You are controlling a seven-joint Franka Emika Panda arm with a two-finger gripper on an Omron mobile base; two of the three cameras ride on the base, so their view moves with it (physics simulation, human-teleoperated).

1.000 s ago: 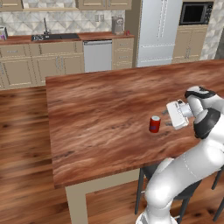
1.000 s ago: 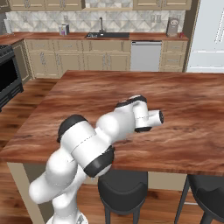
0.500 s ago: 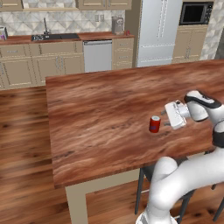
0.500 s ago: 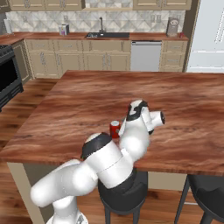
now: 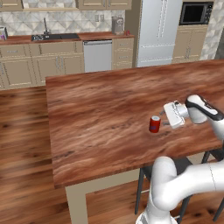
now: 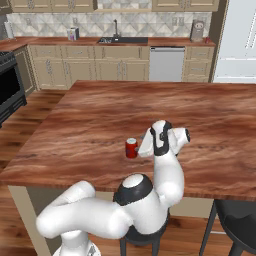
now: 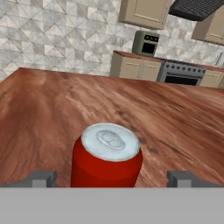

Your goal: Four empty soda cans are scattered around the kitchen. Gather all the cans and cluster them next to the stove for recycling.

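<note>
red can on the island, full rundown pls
The can is a short red cylinder with a silver top and a pull tab, metal by the look, no dents visible. It stands upright on the wooden island, toward the stool-side edge, alone on the bare wood. The open gripper sits level with it, right beside it, both fingertips still short of the can; no contact shows, and the can is not held.

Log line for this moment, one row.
phase: approach | target: red soda can upright on wooden island | gripper: open, short of can, not closed | held: nothing
</note>
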